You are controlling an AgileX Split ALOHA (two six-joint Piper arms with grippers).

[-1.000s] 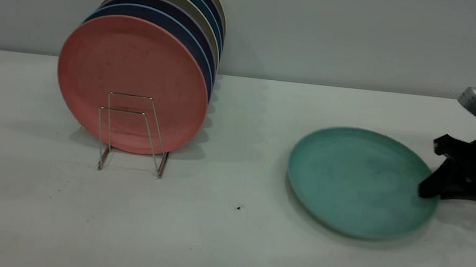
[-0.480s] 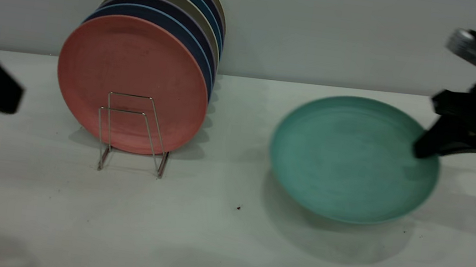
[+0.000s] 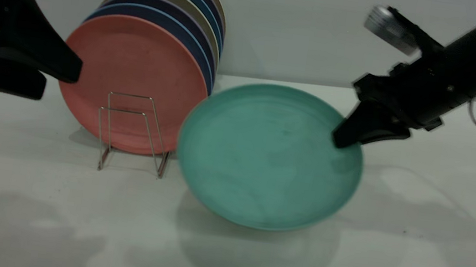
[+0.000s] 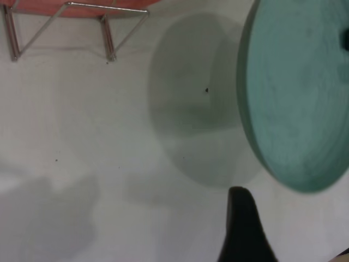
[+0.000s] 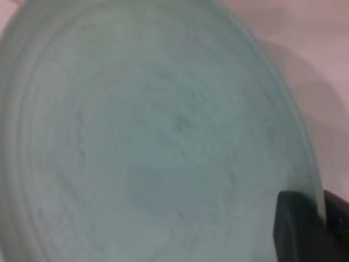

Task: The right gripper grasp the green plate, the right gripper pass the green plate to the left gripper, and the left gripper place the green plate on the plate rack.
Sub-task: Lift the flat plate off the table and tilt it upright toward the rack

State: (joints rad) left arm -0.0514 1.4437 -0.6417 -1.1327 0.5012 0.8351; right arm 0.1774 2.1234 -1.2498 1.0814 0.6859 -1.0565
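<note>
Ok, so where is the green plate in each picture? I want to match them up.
Exterior view: the green plate hangs tilted in the middle, above the table, right of the plate rack.
Left wrist view: it fills the right side.
Right wrist view: it fills almost the whole picture.
Shared landmark: the right gripper, whose jaws pinch the plate's rim.

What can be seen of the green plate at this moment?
The green plate is round, matte teal with a low raised rim and faint dark scuffs. It hangs tilted above the table, casting a shadow below, its face toward the exterior camera. The right gripper is shut on its upper right rim. It sits just right of the plate rack, apart from the left gripper.
</note>
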